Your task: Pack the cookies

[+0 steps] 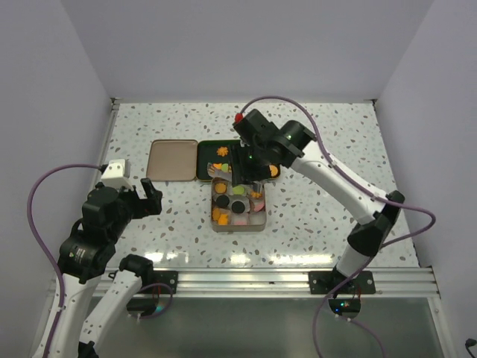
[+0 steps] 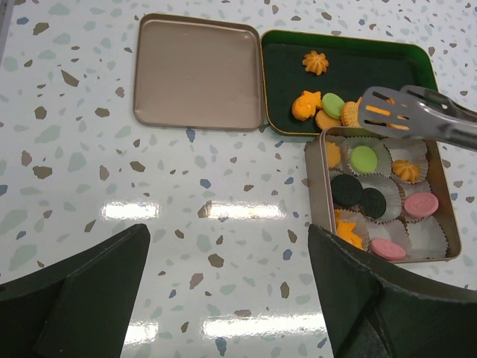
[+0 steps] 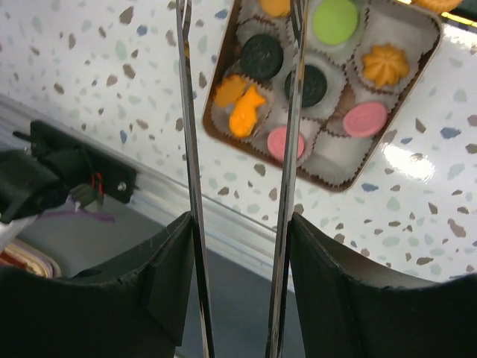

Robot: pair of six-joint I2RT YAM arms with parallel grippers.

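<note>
Noted right end effector (image 3: 240, 220) clenched on tongs (image 2: 417, 115), blades parted above tan tin's (image 2: 447, 224) 12 o'clock edge, presumably to spare fragile cookies (image 2: 363, 158). Found some in tin's cups (image 2: 426, 233), more in green tray (image 2: 343, 39) at 12 o'clock. Found left end effector (image 2: 227, 246) released, parked at tin's 9 o'clock, likely keeping clear.

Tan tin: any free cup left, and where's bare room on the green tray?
One empty paper cup, in the tin corner next to both pink cookies; other cups are filled. The green tray is bare along its far edge, either side of the lone orange flower cookie. Crowded at its near edge, where cookies cluster beside the tongs.
</note>
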